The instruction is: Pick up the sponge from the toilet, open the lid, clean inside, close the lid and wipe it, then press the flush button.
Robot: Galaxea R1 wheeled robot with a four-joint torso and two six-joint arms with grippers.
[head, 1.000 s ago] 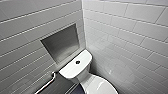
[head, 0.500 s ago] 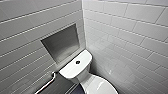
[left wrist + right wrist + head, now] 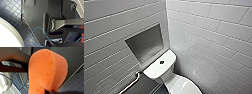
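soft even light washing over the white rectangular wall tiles (image 3: 214,30), pale sheen glinting off the glossy white ceramic toilet (image 3: 161,67), square grey recessed niche (image 3: 146,42) sitting in shadow, grout lines kinda bowing toward the head view's edges, porous orange sponge (image 3: 47,69) glowing bright, dark small-tiled floor (image 3: 11,13) looking dim

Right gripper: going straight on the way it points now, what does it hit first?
The sponge pinched in the right gripper leads. Behind it looks like the robot's own dark plate, with floor tiles beside it; depth is unclear.
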